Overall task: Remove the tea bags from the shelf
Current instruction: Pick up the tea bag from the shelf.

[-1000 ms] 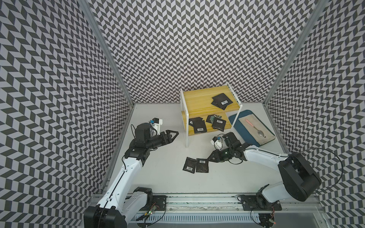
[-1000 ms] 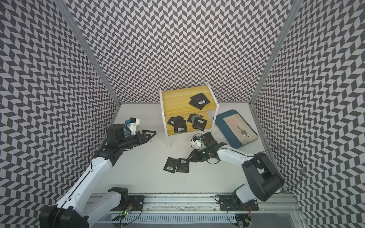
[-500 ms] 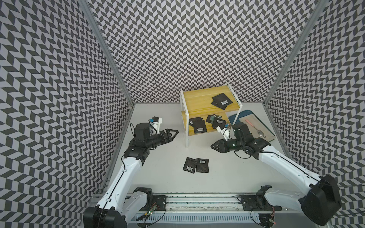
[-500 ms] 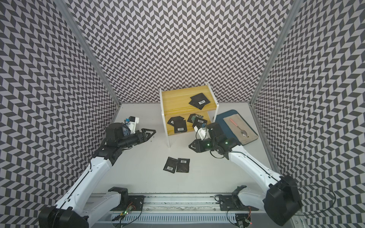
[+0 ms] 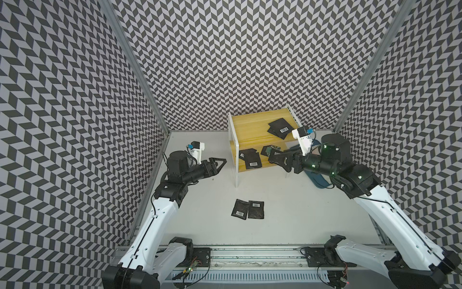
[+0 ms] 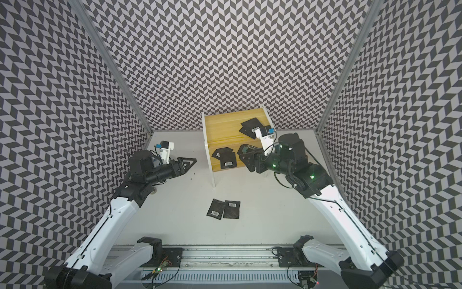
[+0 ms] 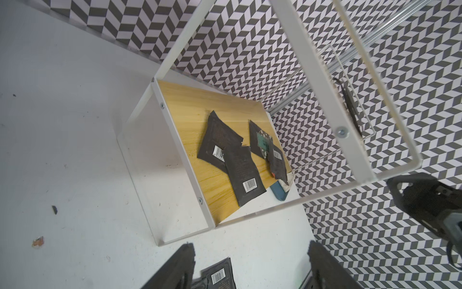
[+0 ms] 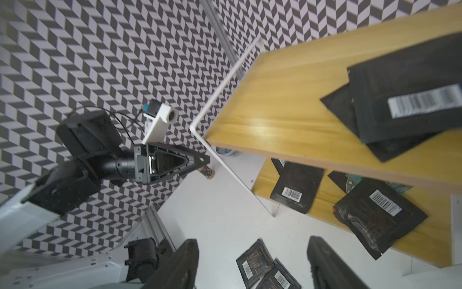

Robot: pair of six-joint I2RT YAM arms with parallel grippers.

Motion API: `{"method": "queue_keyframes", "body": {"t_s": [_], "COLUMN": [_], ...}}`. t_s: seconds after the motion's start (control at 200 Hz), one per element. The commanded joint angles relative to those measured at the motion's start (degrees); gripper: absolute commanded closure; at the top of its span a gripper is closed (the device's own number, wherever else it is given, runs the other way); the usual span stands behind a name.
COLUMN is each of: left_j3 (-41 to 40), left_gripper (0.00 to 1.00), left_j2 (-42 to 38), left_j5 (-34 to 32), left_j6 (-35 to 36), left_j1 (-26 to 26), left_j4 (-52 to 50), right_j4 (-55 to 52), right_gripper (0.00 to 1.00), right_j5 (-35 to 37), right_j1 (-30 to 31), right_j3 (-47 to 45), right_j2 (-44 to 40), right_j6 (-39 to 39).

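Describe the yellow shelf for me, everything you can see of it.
The shelf is a small two-tier stand: two yellow wood-grain boards in a thin white metal frame. It stands upright on the white table near the back wall. Two overlapping black tea bags lie on its top board; several more, one showing green, lie on the lower. The open right end effector hovers at its lower tier's front; contact is unclear.
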Motion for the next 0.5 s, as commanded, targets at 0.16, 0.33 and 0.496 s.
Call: {"method": "queue_keyframes", "body": {"t_s": [0.16, 0.33, 0.496], "left_j3": [8.88, 15.77, 22.48], "left_gripper": [0.25, 0.25, 0.25], "left_j2": [2.38, 6.39, 11.15], "left_j5": [0.35, -0.98, -3.58], "left_j6": [-0.99, -1.64, -1.86], "left_j1": [-1.37, -3.07, -6.11], "left_j4": [-0.93, -2.16, -3.63], "right_j4": [-8.60, -12.09, -12.11], "right_gripper": [0.15, 0.15, 0.15], "right_j5": [12.99, 18.01, 22.24], "right_j1": [-0.15, -0.14, -0.16], "right_j3": [19.18, 29.35, 33.77], "right_j2": [12.46, 20.75, 25.21], "right_j6": [-4.04, -5.22, -5.97]}}
